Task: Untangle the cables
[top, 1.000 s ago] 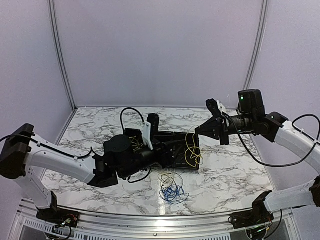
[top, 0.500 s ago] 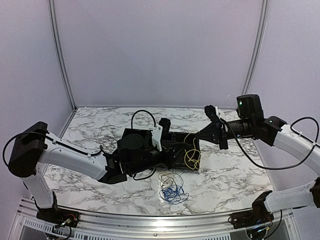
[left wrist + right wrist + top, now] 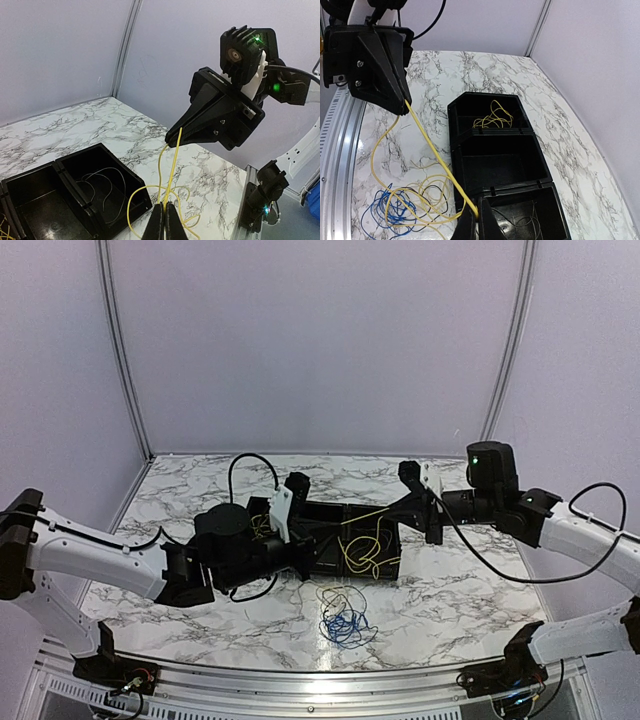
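Observation:
One yellow cable [image 3: 368, 515] is stretched taut between my two grippers above the black tray [image 3: 330, 562]. In the left wrist view my left gripper [image 3: 165, 220] is shut on this yellow cable [image 3: 172, 170], which runs up into the right gripper [image 3: 180, 131]. From the right wrist, my right gripper [image 3: 474, 220] is shut on its other end, and the strand [image 3: 432, 145] rises to the left gripper [image 3: 406, 102]. A loose tangle of blue and yellow cables [image 3: 343, 618] lies on the marble in front of the tray. Yellow loops [image 3: 362, 552] hang from the taut strand.
The tray [image 3: 492, 131] has three compartments: one holds several yellow wires [image 3: 492, 117], the near one holds thin dark wires [image 3: 532, 220], and the middle one looks bare. A metal rail [image 3: 300, 680] lines the near table edge. Walls close the back and sides.
My left gripper has shut on the yellow cable and drawn back left. The right gripper has come lower and leftward. The strand now runs straight between them.

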Available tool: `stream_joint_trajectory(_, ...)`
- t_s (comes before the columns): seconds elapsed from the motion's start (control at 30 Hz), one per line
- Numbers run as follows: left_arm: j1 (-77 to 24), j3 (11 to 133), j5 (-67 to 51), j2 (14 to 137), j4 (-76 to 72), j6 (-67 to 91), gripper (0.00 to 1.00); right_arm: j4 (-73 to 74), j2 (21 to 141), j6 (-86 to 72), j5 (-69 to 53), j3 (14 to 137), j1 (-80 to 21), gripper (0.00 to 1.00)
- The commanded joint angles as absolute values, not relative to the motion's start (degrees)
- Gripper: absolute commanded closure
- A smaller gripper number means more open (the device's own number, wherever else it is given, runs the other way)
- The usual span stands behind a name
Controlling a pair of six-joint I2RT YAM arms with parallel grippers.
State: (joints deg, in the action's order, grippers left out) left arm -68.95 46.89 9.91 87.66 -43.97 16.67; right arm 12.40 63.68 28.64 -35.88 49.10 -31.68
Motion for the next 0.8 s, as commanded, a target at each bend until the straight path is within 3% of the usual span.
stream_joint_trajectory(0.0, -68.4, 48.3, 16.0, 82.2, -31.3, 13.6, 1.00, 8.9, 61.0, 27.6, -21.4, 47.5, -28.2, 0.96)
stream_joint_trajectory(0.27, -68.4, 52.2, 17.2, 76.7, -18.3, 13.4, 1.00, 2.9, 59.8, 28.1, -11.0, 43.1, -28.1, 0.87)
stream_joint_trajectory(0.77, -68.3, 59.7, 28.6, 71.2, 3.1, 9.5, 1.00, 3.9, 60.1, 30.7, -20.0, 39.6, -28.0, 0.77)
